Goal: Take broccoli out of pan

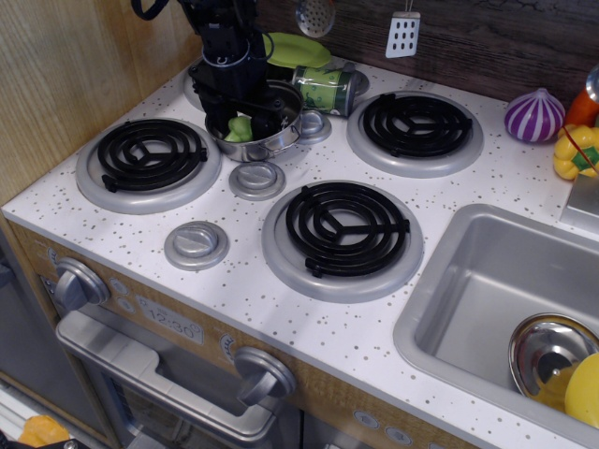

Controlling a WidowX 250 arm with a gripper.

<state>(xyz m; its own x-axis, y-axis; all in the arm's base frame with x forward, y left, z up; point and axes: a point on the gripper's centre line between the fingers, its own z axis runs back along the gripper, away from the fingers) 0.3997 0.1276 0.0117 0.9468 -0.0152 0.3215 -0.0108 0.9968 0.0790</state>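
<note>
The pan (281,138) is a small shiny steel pot standing between the back-left and front-left burners. The broccoli (240,130), a small light-green floret, lies inside it on the left side. My black gripper (241,122) has come down from above into the pan. Its fingers stand open on either side of the broccoli, low inside the rim. The arm hides the back of the pan. I cannot tell whether the fingers touch the floret.
A green-labelled can (328,89) lies just behind the pan, with a green plate (295,49) beyond it. Burners sit at the left (150,154), the middle (346,224) and the back right (415,123). The sink (468,281) at the right holds a steel bowl (547,351). A wooden wall runs along the left.
</note>
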